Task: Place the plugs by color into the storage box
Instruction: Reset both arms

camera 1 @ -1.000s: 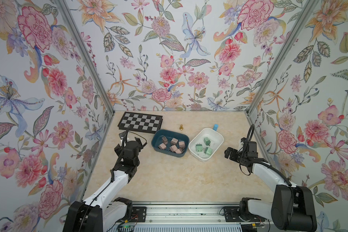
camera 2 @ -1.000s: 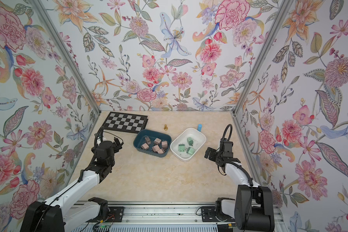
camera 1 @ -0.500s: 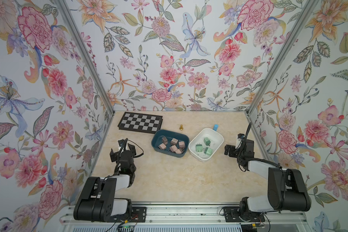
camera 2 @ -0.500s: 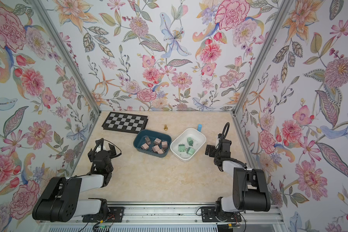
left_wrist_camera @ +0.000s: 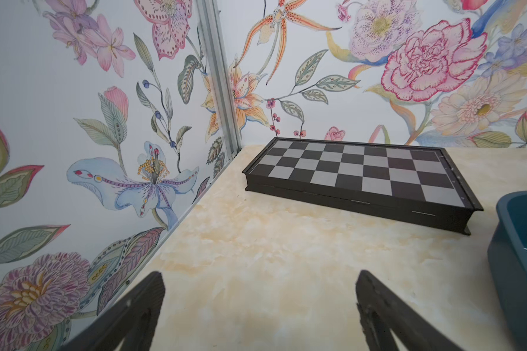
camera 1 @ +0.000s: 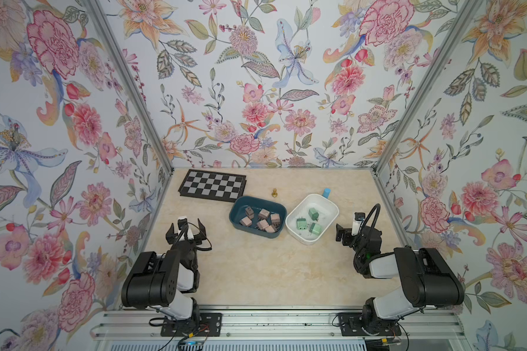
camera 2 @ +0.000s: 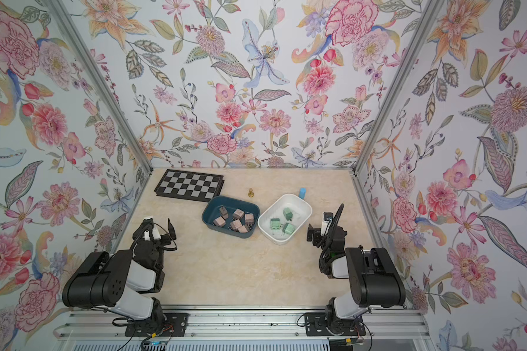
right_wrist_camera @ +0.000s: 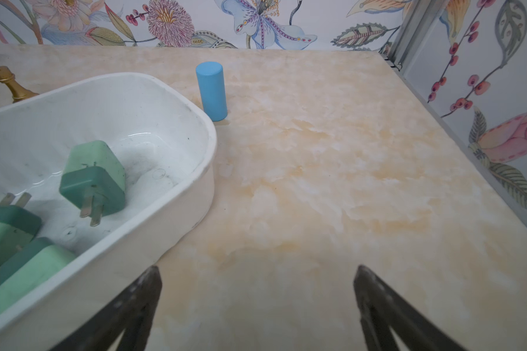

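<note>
I see pink-mauve plugs [camera 1: 262,219], approx seven cubes w/ short prongs, jumbled in the dark blue box [camera 1: 236,204]. Mint green plugs [camera 1: 309,221] lie in the white box [camera 1: 332,207] just beside it; some prongs point sideways, others up.

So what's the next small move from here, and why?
Probably none beyond parking both arms. In both top views every pink plug lies in the blue box and every green plug in the white box; no plug shows on the table. The left claw and right claw are open and empty, apart from the boxes.
</note>
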